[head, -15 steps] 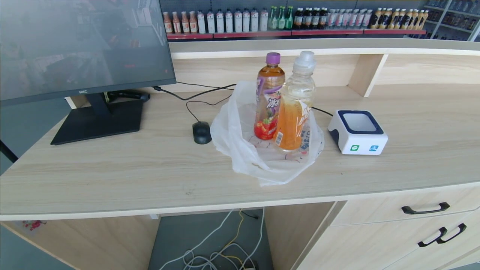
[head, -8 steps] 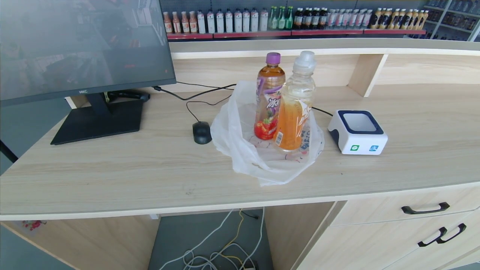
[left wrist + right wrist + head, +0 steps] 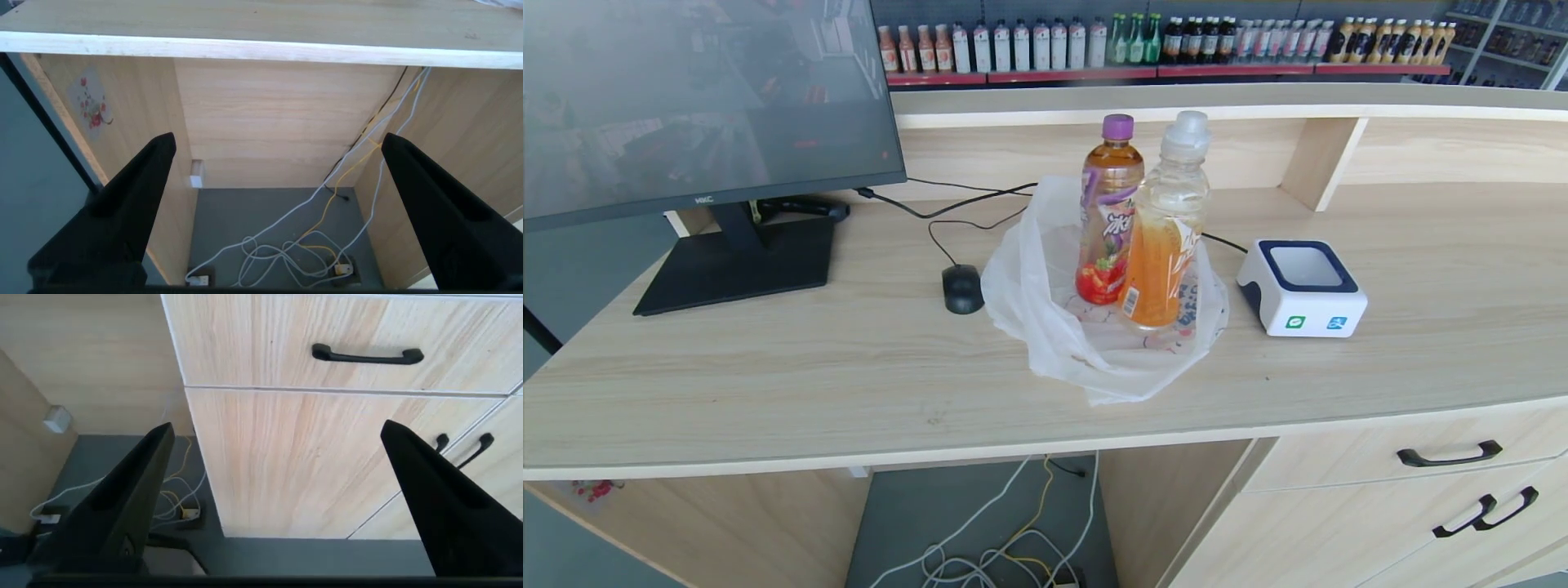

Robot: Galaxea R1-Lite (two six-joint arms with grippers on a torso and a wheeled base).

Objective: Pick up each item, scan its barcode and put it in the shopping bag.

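Currently both arms are being parked below the edge of the counter [image 3: 768,376]. The left gripper [image 3: 274,147] is being held wide open with nothing between the fingers, facing the kneehole and its loose cables [image 3: 310,245]. The right gripper [image 3: 276,433] is likewise being held fully spread and empty, facing the drawer front [image 3: 327,457].

Task items: the purple-capped tea bottle [image 3: 1109,212] and the clear-capped orange drink bottle [image 3: 1164,245] are being kept upright, touching each other, inside the slumped shopping bag [image 3: 1045,327]. The bag is sitting mid-counter between the mouse [image 3: 962,288] and the barcode scanner [image 3: 1301,286], with the scanner just beside it on the robot's right. Both bottles are being judged as already bagged. Whether they were scanned cannot be told.

Handling, as a judgement only:
- The bottles are being treated as mostly full, so fairly heavy. The plastic walls are being assumed stiff enough for a firm pinch but smooth and slippery at the label.
- A mid-body hold on the straight labelled section is being preferred, not the tapered neck or cap.
- Both are tall and narrow-based, so tipping is being expected from any side nudge. The bottles are touching, so one is likely to drag the other.
- The bag is thin, soft film giving no support, and snagging on a finger is being flagged as the main risk.
- The barcode [image 3: 1129,300] on the orange bottle is facing the robot, low on the label.
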